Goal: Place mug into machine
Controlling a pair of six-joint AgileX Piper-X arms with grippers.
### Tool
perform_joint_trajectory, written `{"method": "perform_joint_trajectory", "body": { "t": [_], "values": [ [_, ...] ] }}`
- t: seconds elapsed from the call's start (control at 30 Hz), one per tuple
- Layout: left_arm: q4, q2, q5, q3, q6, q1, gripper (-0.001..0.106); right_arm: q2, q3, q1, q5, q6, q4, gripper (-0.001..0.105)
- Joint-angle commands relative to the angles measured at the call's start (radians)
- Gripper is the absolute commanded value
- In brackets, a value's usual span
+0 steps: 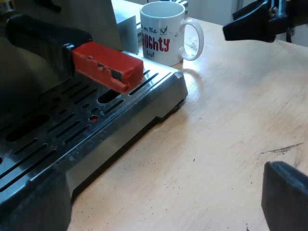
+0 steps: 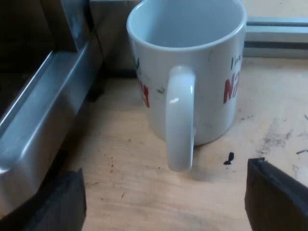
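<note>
step: approach to grasp | mug [image 2: 192,72] on table [image 2: 125,183] just beside drip tray [image 1: 134,126], handle [image 2: 179,120] toward right hand [image 2: 168,202] | right hand wide, empty | left hand [image 1: 159,202] wide, empty | next: close on mug, lift onto tray

White mug [image 2: 211,96], red lettering, upright, empty, just beside machine [image 1: 120,139]

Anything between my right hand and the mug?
No: the right wrist view shows bare wooden table between the open right hand and the mug, whose handle faces it.
</note>
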Motion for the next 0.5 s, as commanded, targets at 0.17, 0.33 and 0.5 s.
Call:
{"method": "perform_joint_trajectory", "body": {
  "t": [0.17, 0.33, 0.5],
  "values": [
    [-0.022, 0.003, 0.007, -0.003, 0.006, -0.005, 0.081, 0.235, -0.056, 0.003, 0.005, 0.019, -0.202, 0.07],
    [-0.022, 0.003, 0.007, -0.003, 0.006, -0.005, 0.081, 0.372, -0.129, 0.003, 0.051, 0.019, -0.265, 0.07],
    [-0.028, 0.003, 0.007, -0.003, 0.006, -0.005, 0.081, 0.481, -0.196, 0.003, 0.05, 0.019, -0.264, 0.07]
  ]
}}
